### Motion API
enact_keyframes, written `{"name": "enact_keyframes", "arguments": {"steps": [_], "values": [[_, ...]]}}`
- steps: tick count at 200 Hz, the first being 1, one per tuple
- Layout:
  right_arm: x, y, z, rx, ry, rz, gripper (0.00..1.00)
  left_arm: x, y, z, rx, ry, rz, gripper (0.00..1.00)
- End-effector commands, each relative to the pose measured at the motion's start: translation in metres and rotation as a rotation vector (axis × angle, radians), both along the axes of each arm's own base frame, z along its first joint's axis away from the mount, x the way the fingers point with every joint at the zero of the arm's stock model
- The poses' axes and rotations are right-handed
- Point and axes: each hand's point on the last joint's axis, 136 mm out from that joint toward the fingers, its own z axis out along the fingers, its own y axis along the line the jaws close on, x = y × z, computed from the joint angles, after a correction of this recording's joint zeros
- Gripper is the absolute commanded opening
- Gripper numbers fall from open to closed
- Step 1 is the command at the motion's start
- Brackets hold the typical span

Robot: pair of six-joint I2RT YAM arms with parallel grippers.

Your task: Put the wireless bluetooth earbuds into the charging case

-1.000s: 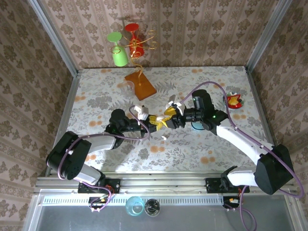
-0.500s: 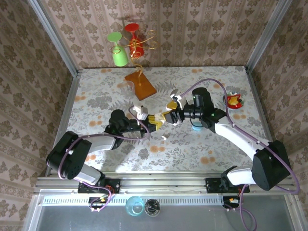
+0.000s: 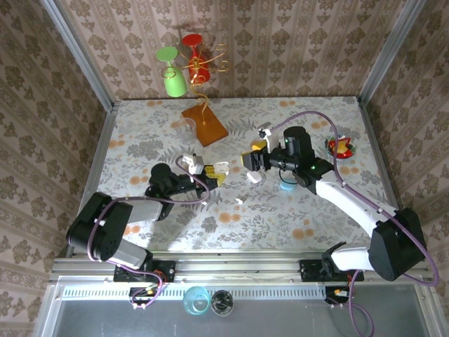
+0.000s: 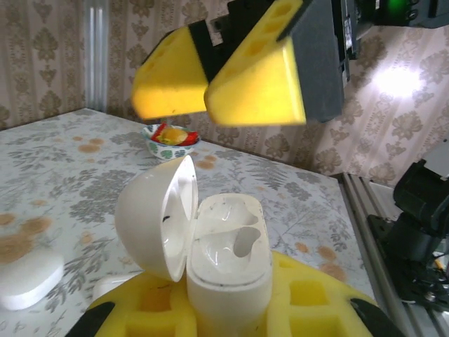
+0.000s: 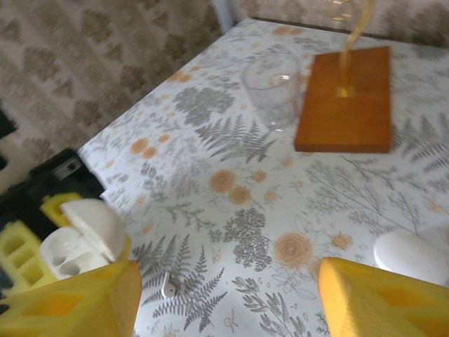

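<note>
Since a second ago, when my two grippers were nose to nose, the right gripper [image 3: 254, 160] has backed off, jaws apart and holding nothing. The left gripper [image 3: 212, 175] has slid left, squeezed tight on the open charging case [image 4: 228, 260]. One earbud [image 3: 239, 201] lies on the bare bench [image 3: 280, 217] between them, well away from every edge.

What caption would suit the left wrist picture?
Left gripper holds an open white charging case, right gripper open beyond it.
</note>
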Motion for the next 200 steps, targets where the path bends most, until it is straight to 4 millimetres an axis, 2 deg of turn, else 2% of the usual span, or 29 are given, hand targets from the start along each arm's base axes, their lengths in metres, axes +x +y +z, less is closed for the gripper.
{"name": "enact_keyframes", "arguments": {"steps": [1,23,40,66,69,90,130,154,180,200], "values": [[0.013,-0.024,-0.009,0.041,0.139,-0.224,0.66,0.008,0.014,0.008,-0.019,-0.067,0.067,0.0],[0.005,-0.035,-0.039,-0.005,0.308,-0.304,0.65,0.019,0.03,0.008,-0.017,-0.088,0.153,0.0],[-0.007,-0.032,-0.059,0.0,0.447,-0.309,0.62,0.024,0.041,0.011,-0.016,-0.112,0.219,0.0],[-0.028,-0.009,-0.079,0.071,0.595,-0.231,0.59,0.032,0.055,0.015,-0.007,-0.129,0.306,0.0],[-0.03,-0.007,-0.09,0.059,0.624,-0.229,0.59,0.033,0.055,0.015,-0.004,-0.128,0.309,0.0],[-0.047,0.012,-0.116,0.025,0.686,-0.198,0.59,0.038,0.064,0.016,0.021,-0.143,0.371,0.0],[-0.079,0.053,-0.156,-0.043,0.766,-0.126,0.58,0.043,0.077,0.014,0.088,-0.16,0.464,0.0],[-0.086,0.069,-0.175,-0.057,0.799,-0.112,0.58,0.041,0.082,0.016,0.101,-0.175,0.49,0.0],[-0.088,0.071,-0.196,-0.09,0.84,-0.137,0.58,0.039,0.083,0.016,0.108,-0.172,0.488,0.0],[-0.085,0.068,-0.203,-0.112,0.844,-0.156,0.58,0.038,0.082,0.015,0.111,-0.168,0.482,0.0]]}}
